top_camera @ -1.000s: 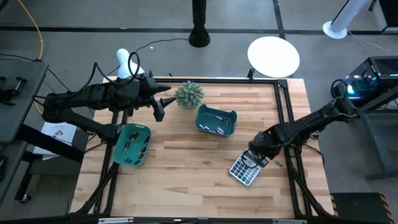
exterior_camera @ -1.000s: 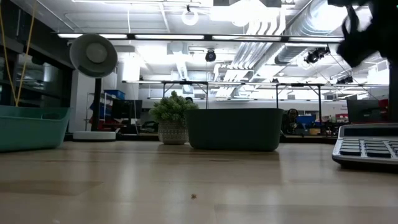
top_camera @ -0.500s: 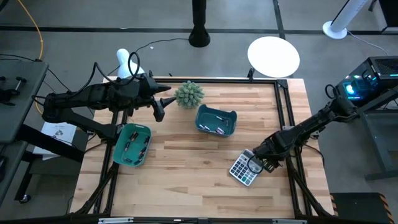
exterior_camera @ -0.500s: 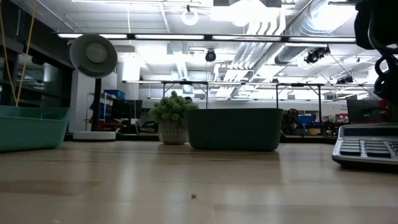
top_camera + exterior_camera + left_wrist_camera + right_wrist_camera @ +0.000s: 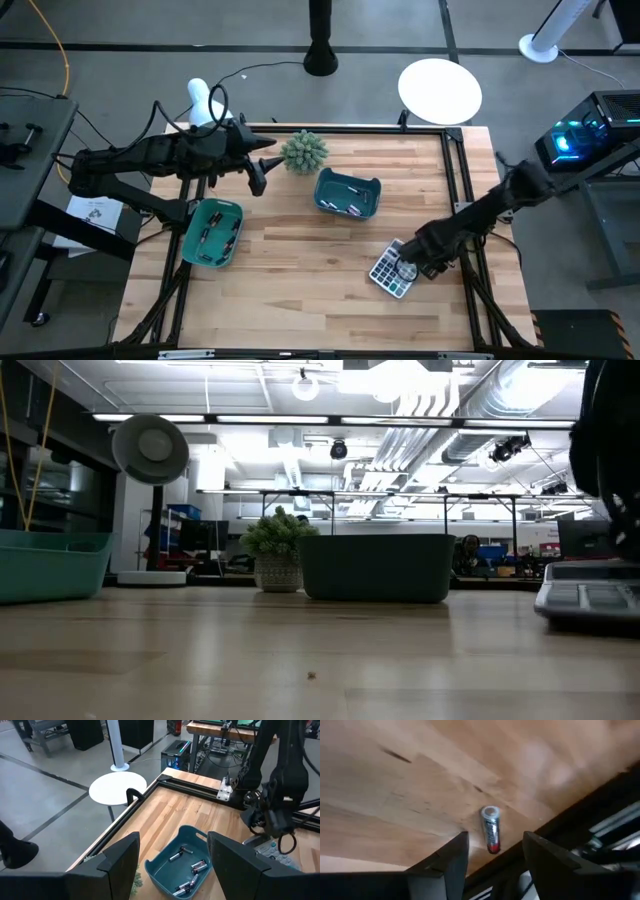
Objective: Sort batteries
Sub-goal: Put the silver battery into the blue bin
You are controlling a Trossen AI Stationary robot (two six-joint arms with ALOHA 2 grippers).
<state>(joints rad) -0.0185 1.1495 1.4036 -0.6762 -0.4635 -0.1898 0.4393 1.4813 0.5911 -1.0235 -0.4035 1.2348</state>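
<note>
One battery (image 5: 490, 826), silvery with a red end, lies on its side on the wood by the table's black edge rail. In the right wrist view it shows between the spread fingers of my right gripper (image 5: 495, 851), which is open; no touch shows. From above, that gripper (image 5: 448, 258) hangs low over the wood just right of the grey calculator (image 5: 386, 276). More batteries lie in the dark teal tray (image 5: 348, 193) and the light teal tray (image 5: 212, 232). My left gripper (image 5: 256, 166) waits open above the table's far left.
A small potted plant (image 5: 304, 150) stands at the far edge between the trays. The black frame rail (image 5: 462, 215) runs along the table's right edge, close to my right gripper. Bare wood lies between the trays and the near edge.
My right gripper has come down and a little toward the table's near edge, ending low over the wood just right of the calculator, and has tipped more steeply downward. In the low view it sinks from the top right corner to just above the calculator.
</note>
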